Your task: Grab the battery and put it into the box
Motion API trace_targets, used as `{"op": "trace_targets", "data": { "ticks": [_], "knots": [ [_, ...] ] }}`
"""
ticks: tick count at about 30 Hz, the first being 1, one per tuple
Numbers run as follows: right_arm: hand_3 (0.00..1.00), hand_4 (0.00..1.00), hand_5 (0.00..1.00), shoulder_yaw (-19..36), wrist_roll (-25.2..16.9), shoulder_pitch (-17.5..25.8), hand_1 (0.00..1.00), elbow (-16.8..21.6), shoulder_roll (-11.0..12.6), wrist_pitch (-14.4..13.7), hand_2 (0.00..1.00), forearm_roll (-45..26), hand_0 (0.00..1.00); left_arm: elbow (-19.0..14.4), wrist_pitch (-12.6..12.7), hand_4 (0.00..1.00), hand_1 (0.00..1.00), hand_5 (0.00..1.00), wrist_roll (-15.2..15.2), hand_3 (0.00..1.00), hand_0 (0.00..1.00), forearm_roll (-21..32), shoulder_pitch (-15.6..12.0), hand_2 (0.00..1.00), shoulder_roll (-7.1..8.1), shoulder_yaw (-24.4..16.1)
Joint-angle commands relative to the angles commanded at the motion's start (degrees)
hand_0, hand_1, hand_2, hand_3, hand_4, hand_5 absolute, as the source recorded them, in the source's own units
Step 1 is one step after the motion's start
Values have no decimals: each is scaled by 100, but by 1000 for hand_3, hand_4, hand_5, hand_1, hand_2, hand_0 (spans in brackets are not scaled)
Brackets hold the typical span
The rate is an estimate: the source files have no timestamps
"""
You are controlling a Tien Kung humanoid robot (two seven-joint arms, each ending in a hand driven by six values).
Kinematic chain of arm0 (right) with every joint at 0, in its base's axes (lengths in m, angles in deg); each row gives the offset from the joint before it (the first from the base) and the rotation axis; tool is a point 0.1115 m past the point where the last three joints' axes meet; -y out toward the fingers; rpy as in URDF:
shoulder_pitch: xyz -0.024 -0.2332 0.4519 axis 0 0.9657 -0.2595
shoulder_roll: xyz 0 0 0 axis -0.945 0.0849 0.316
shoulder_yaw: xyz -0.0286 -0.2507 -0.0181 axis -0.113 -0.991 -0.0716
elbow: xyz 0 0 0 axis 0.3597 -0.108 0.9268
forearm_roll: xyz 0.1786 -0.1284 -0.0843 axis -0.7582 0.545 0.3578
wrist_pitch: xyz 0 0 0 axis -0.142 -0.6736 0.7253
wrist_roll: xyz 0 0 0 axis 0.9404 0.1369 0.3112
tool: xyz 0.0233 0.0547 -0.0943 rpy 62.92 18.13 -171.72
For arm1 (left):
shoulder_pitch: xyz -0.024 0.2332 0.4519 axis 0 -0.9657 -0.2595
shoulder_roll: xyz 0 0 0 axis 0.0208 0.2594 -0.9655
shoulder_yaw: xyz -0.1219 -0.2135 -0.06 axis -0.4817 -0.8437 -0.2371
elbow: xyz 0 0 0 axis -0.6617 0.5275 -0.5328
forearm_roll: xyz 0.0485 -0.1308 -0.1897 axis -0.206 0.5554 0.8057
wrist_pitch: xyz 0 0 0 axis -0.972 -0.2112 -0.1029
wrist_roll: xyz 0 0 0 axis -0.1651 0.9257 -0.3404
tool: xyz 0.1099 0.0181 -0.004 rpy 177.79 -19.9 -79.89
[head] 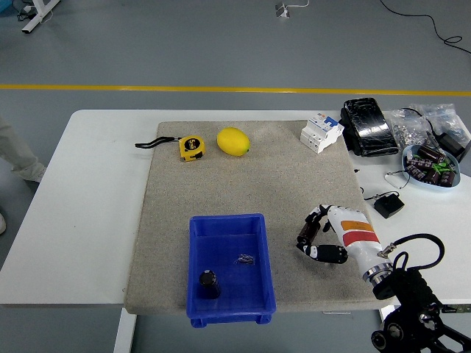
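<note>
Beige mat [280,176]: battery [209,284] inside blue box [228,228], apart from right hand [333,239] fingers, lying loose.

A single head view looks forward and down from high on the robot's side of the white worktop [88,191] — its near edge runs along the bottom of the frame, the grey floor and a yellow floor line [221,89] lie beyond the far edge. The whole grey mat [250,184] fits in frame — a moderately distant, wide look. The right hand [324,235] enters from the lower right corner.
</note>
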Motion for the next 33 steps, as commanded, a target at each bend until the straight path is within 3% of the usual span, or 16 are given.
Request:
{"op": "trace_targets", "data": {
  "ticks": [7, 13, 14, 19, 20, 25, 26, 33],
  "knots": [
    [507, 868, 176, -67, 239, -172, 388, 723, 120, 51, 472, 222, 170, 6, -9, 718, 755, 716, -10, 696, 749, -56, -12, 810, 8, -46],
    [506, 846, 160, -508, 362, -419, 392, 1410, 111, 230, 473, 225, 186, 5, -15, 718, 754, 716, -18, 697, 749, -76, -18, 810, 25, -60],
    [534, 962, 285, -604, 372, -483, 453, 1441, 54, 321, 526, 192, 253, 4, -6, 718, 751, 716, -20, 698, 749, -64, -21, 808, 26, -63],
    [534, 962, 285, -1078, 372, -780, 453, 1370, -231, 671, 526, 80, 253, -2, 16, 718, 751, 716, -44, 698, 749, -56, -19, 808, 22, -82],
    [862, 998, 438, -1189, 367, -844, 587, 1329, -276, 722, 678, 36, 423, -5, 15, 718, 751, 715, -43, 697, 749, -55, -15, 806, 25, -77],
    [862, 998, 438, -1530, 255, -1087, 587, 1058, -462, 773, 678, -297, 423, -11, 47, 718, 751, 715, -15, 697, 749, 46, 13, 806, 24, -13],
    [991, 998, 445, -1560, 240, -1124, 650, 1013, -495, 752, 746, -327, 532, -14, 55, 716, 750, 713, -8, 695, 748, 74, 22, 806, 24, 8],
    [993, 998, 443, -1506, 218, -1286, 658, 979, -513, 661, 753, -364, 551, -29, 97, 717, 749, 715, 19, 692, 746, 197, 44, 803, 36, 104]
  ]
}}
